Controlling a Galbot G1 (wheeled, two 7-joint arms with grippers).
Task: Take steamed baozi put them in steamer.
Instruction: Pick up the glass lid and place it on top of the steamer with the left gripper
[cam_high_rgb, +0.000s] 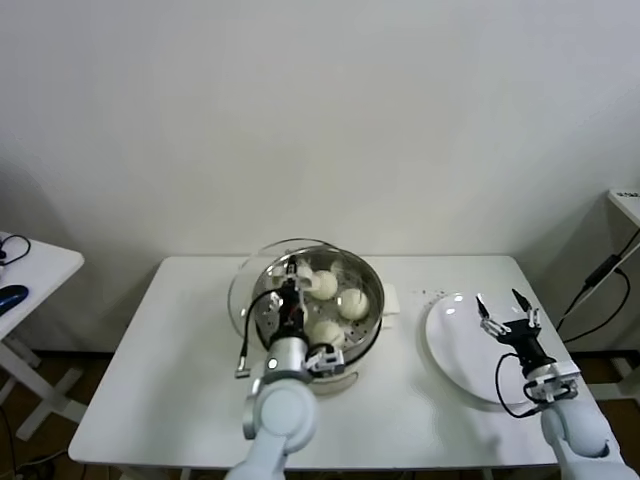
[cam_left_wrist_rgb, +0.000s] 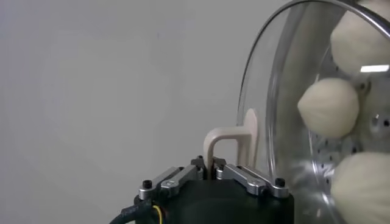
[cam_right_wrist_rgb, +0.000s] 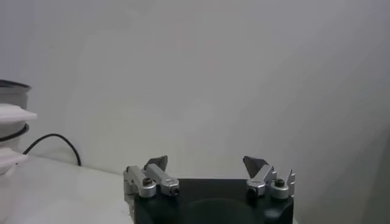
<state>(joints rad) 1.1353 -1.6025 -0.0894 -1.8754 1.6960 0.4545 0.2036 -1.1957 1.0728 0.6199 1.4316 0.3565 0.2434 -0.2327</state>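
Over steamer (cam_high_rgb: 345, 330), left hand (cam_left_wrist_rgb: 211, 165) clamps lid handle (cam_left_wrist_rgb: 228, 143), lid (cam_left_wrist_rgb: 274, 91) tilted

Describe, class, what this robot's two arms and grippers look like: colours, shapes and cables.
Both arms are smooth, rounded, pale grey-white shells ending in silver metal wrist rings. The left gripper and the right gripper each have a black body, silver metal finger links fixed with dark screws, and dark pointed tips. A black cable loops beside each wrist; yellow wire shows at the left gripper's base.

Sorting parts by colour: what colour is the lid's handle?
Cream-white; the handle shows best in the left wrist view.
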